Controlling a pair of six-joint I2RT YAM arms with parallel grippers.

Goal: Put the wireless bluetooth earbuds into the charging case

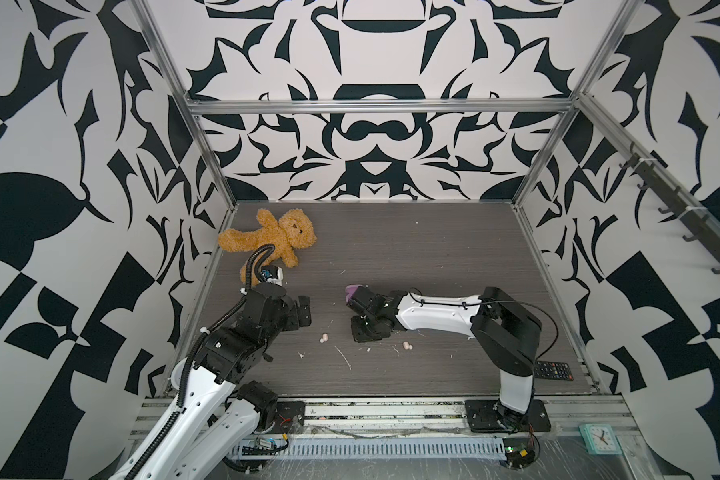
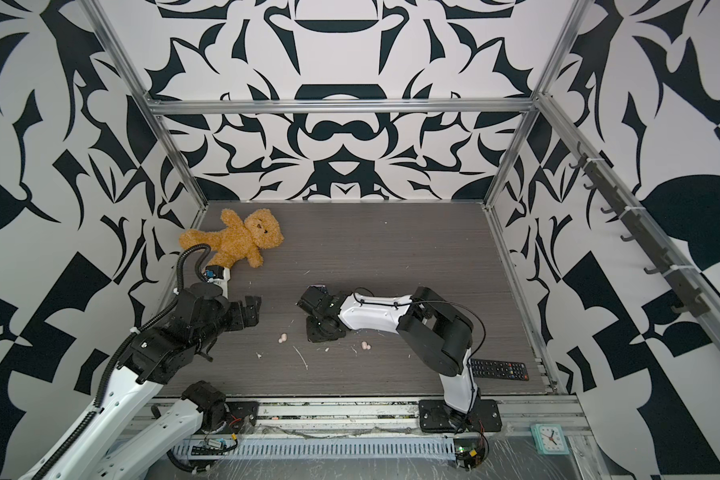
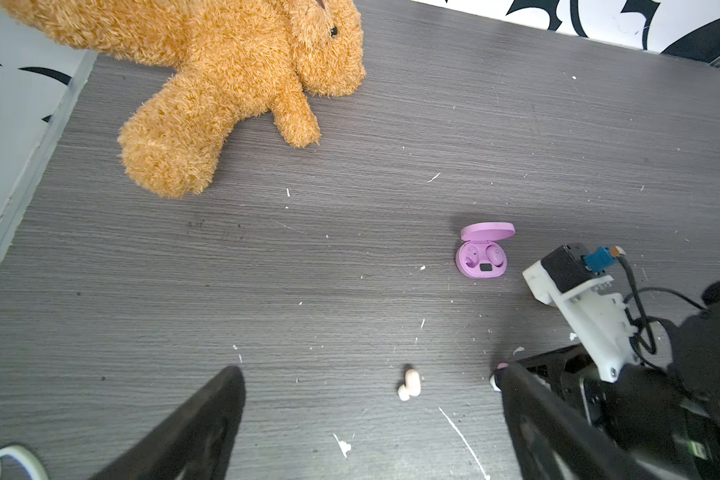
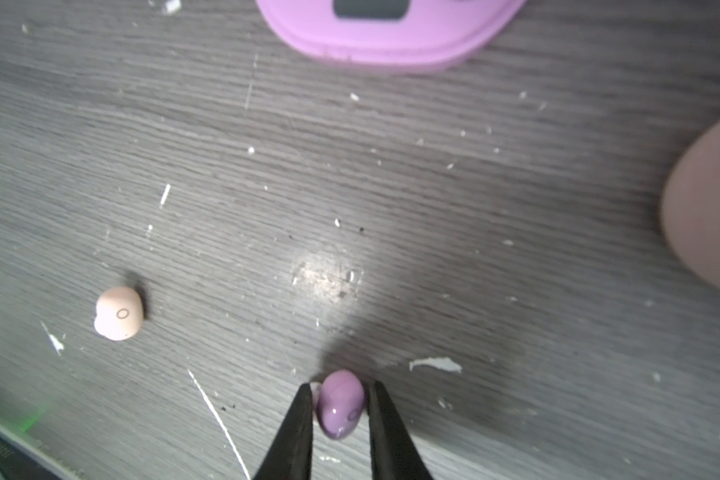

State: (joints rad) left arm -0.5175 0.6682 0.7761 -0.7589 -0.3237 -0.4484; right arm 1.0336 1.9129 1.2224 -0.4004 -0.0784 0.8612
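My right gripper (image 4: 341,386) is shut on a lilac earbud (image 4: 341,409), held just above the table. The open lilac charging case (image 3: 481,255) lies a short way ahead of it, with its near rim (image 4: 387,45) in the right wrist view. In both top views the right wrist partly hides the case (image 1: 355,289). Two peach earbuds (image 1: 324,338) (image 1: 408,345) lie on the table either side of the right gripper (image 1: 364,330). My left gripper (image 3: 371,372) is open and empty, left of the nearer peach earbud (image 3: 410,384).
A brown teddy bear (image 1: 275,237) lies at the back left. A black remote (image 1: 551,370) sits by the right arm's base. A peach rounded object (image 4: 707,216) shows at the right wrist view's edge. White scraps (image 1: 344,357) litter the table.
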